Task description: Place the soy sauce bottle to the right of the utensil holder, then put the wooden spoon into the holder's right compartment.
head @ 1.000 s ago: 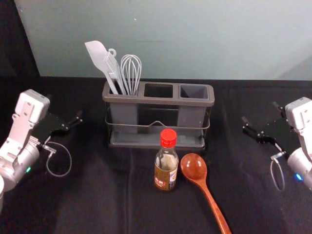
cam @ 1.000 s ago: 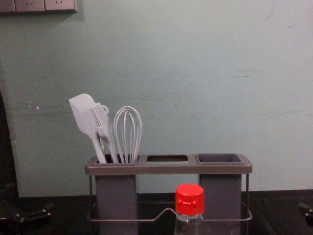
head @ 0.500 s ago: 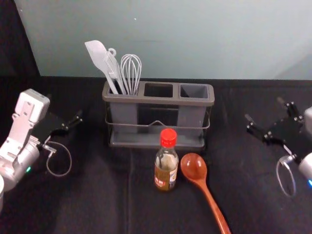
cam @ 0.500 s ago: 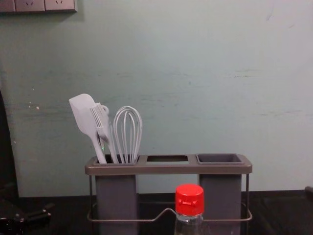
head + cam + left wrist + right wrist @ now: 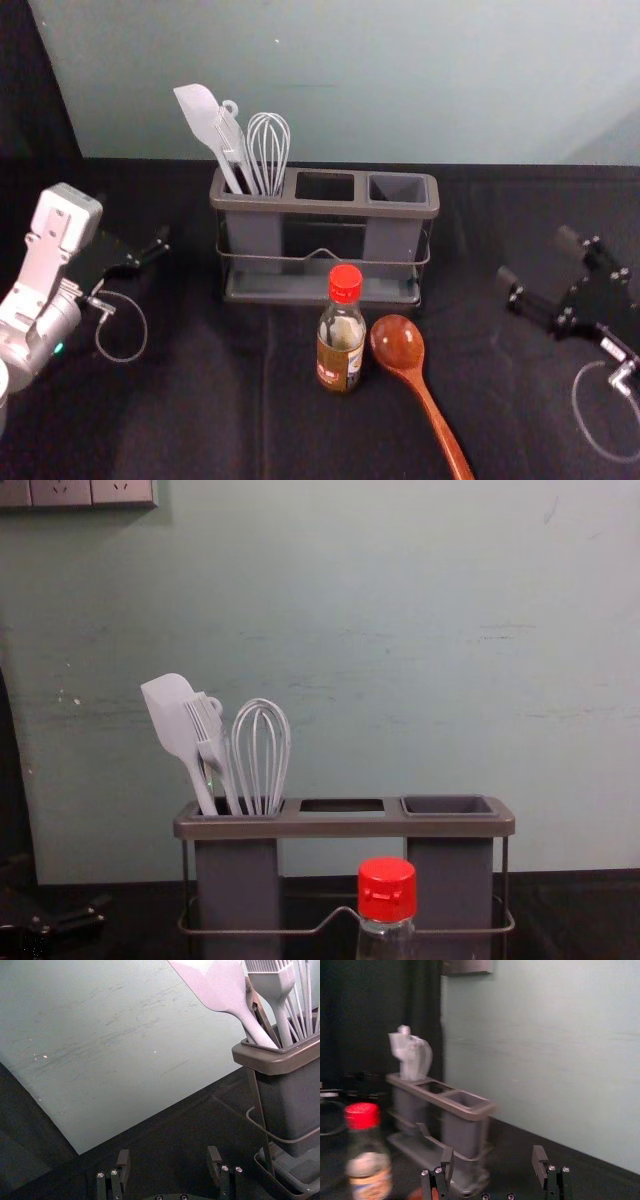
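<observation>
In the head view my right gripper (image 5: 534, 258) stands open at the right, well away from the bottle and spoon; the right wrist view shows this gripper (image 5: 492, 1159) with nothing between its fingers. The soy sauce bottle (image 5: 341, 340), red-capped, stands upright in front of the utensil holder (image 5: 325, 207). Just right of it lies the wooden spoon (image 5: 398, 345), bowl toward the holder, handle toward the near edge. The holder's right compartment (image 5: 397, 188) holds nothing. Parked at the left is my left gripper (image 5: 150, 252), open in the left wrist view (image 5: 169, 1157).
A white spatula (image 5: 205, 120), a brush and a whisk (image 5: 268, 150) stand in the holder's left compartment. Behind the dark-covered table (image 5: 200, 420) rises a pale wall (image 5: 400, 80). Dark cloth hangs at the far left.
My right gripper has turned and shifted toward the near right in the head view, and has left the chest view's right edge. The left arm, bottle, spoon and holder have stayed put.
</observation>
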`<state>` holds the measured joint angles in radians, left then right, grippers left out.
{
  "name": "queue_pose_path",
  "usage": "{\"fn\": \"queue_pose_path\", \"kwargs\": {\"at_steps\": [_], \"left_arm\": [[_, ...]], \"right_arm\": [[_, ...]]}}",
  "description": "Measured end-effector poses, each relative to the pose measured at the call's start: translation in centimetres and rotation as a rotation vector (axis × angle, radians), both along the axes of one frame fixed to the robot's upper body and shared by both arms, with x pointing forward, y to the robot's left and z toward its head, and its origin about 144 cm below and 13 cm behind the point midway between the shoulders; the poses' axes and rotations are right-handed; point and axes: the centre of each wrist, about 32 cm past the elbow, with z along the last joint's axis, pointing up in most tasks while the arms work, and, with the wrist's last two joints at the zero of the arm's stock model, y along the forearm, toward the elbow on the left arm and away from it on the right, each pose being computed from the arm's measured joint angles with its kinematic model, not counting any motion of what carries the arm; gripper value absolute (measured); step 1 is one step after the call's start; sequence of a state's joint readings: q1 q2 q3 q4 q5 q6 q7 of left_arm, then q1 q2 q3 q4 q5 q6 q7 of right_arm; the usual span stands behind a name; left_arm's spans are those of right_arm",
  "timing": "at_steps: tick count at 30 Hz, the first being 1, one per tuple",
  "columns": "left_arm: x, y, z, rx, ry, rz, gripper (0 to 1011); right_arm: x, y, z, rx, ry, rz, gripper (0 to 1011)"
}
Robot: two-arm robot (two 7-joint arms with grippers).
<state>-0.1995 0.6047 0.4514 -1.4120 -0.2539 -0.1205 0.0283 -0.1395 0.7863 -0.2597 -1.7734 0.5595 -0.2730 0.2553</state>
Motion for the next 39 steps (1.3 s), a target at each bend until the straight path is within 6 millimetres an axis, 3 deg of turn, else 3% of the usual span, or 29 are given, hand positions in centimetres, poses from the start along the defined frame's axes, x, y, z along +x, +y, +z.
{"fn": "queue_pose_path", "kwargs": {"at_steps": [7,17,25,39], "left_arm": [[0.0,0.0,0.0,0.000,0.000,0.000,1005],[0.0,0.0,0.0,0.000,0.000,0.000,1005],[0.0,0.0,0.0,0.000,0.000,0.000,1005],[0.0,0.0,0.0,0.000,0.000,0.000,1005]], "right_arm": [[0.2,0.7,0.9,0.013,0.057,0.173,1003],[2.9,2.7,1.9,-0.041,0.114,0.419,1003],[4.4,4.3,2.3,-0.057,0.117,0.473,1003],[7.4,7.7,1.2,-0.027,0.148,0.527,1002]]}}
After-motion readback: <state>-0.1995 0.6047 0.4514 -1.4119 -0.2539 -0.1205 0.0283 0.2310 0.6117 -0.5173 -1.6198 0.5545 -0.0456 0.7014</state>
